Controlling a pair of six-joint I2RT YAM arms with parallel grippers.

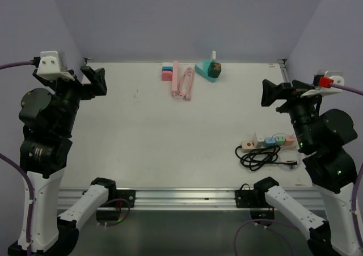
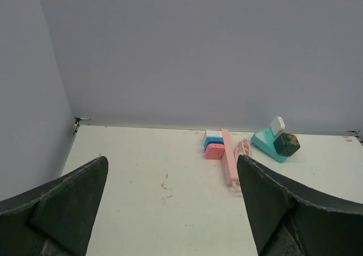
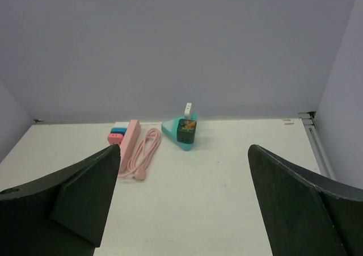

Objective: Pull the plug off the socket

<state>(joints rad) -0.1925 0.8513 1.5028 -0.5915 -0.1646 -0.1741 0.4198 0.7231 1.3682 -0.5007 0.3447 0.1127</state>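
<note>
A teal socket base lies at the back of the table with a dark green cube and a white plug on it; it also shows in the left wrist view and the right wrist view. A white power strip carrying several coloured plugs lies front right beside a coiled black cable. My left gripper is open and empty, raised at the far left. My right gripper is open and empty, raised above the right side.
A pink power strip with its coiled pink cable and stacked red and blue adapters lies left of the teal base. Purple walls enclose the table on three sides. A metal rail runs along the near edge.
</note>
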